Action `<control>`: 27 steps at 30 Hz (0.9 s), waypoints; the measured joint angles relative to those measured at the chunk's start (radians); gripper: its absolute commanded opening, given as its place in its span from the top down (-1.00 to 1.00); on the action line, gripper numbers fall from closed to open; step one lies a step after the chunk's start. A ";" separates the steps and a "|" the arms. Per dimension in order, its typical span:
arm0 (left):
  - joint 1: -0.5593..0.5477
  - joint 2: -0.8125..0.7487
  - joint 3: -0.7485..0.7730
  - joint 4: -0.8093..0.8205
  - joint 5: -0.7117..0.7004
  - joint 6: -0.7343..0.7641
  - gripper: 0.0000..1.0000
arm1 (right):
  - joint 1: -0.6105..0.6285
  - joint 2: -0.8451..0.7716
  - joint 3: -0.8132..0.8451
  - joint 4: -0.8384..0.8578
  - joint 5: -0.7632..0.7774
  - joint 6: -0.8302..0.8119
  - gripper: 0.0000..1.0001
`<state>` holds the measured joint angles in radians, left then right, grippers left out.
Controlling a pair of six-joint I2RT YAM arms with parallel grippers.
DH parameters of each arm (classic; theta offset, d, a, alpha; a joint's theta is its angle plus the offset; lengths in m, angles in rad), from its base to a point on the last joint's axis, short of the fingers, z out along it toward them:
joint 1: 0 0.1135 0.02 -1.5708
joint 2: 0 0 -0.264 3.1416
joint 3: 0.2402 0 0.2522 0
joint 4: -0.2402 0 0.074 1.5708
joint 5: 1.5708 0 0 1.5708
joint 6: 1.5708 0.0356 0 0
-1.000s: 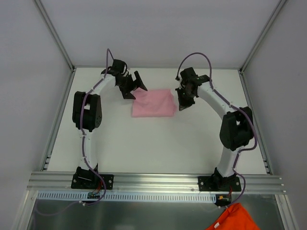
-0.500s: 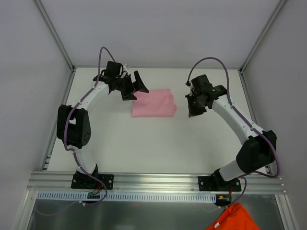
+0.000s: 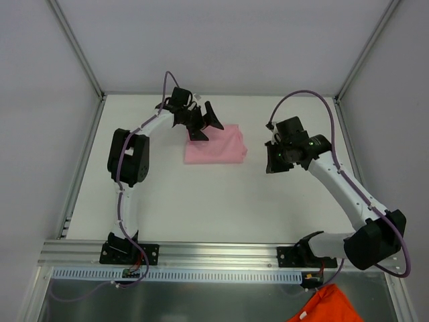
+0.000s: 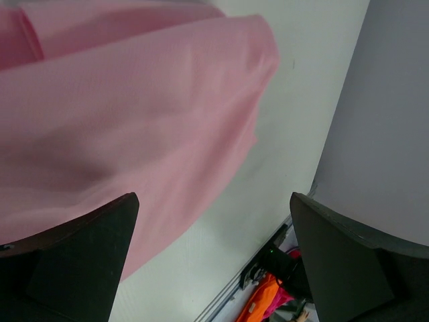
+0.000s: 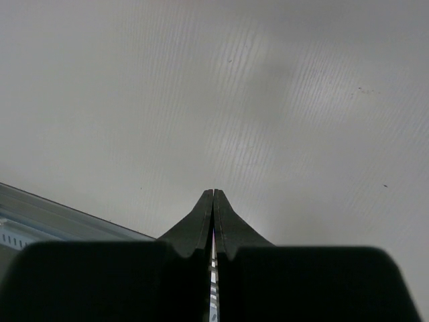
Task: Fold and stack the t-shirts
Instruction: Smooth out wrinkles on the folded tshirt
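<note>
Judging by the pink t-shirt (image 3: 214, 144), lying as a folded rectangle on the bench (image 3: 214, 208) at upper centre, your fold looks done. Left pincer (image 3: 205, 125) gapes wide over its upper-left corner; right pincer (image 3: 271, 163), pressed together and empty, hangs to its right. Stacking remains.

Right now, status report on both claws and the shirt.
Left claw open, over far-left corner of pink t-shirt. Right claw shut, empty, off to its right. Shirt folded; nothing blocking.
</note>
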<state>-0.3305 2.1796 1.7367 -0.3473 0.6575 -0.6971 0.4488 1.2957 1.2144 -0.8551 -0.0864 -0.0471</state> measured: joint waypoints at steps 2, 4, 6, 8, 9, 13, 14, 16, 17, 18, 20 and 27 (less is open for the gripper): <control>-0.006 0.034 0.052 0.016 0.003 -0.018 -0.97 | 0.007 -0.010 -0.023 -0.001 0.000 0.007 0.98; -0.018 0.063 0.090 0.024 0.011 -0.032 -0.98 | 0.013 -0.034 -0.044 -0.004 0.000 0.010 0.98; -0.033 0.089 0.109 0.037 0.017 -0.049 -0.98 | 0.014 -0.067 -0.056 -0.011 0.000 0.010 0.98; -0.050 0.108 0.110 0.044 0.020 -0.058 -0.97 | 0.014 -0.100 -0.059 -0.021 0.003 0.010 0.98; -0.056 0.117 0.108 0.044 0.019 -0.061 -0.97 | 0.014 -0.113 -0.059 -0.025 0.004 0.010 0.98; -0.076 0.127 0.050 0.047 0.013 -0.068 -0.97 | 0.014 -0.148 -0.053 -0.052 0.017 0.004 0.98; -0.077 0.127 0.029 0.049 0.010 -0.067 -0.97 | 0.014 -0.150 -0.046 -0.063 0.020 0.000 0.98; -0.081 0.122 -0.004 0.060 0.021 -0.074 -0.97 | 0.014 -0.151 -0.021 -0.088 0.031 -0.010 0.98; -0.082 0.108 -0.023 0.069 0.021 -0.074 -0.97 | 0.014 -0.151 -0.005 -0.097 0.037 -0.017 0.98; -0.082 0.092 -0.044 0.074 0.015 -0.071 -0.97 | 0.014 -0.151 0.019 -0.109 0.047 -0.025 0.98; -0.084 0.053 -0.101 0.071 0.002 -0.062 -0.98 | 0.014 -0.154 0.063 -0.126 0.074 -0.041 0.95; -0.109 -0.076 -0.297 0.090 -0.022 -0.050 -0.97 | 0.014 -0.176 0.134 -0.149 0.126 -0.090 0.96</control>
<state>-0.4397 2.1033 1.4395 -0.2577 0.6357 -0.7467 0.4625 1.1194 1.3487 -1.0039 0.0391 -0.1371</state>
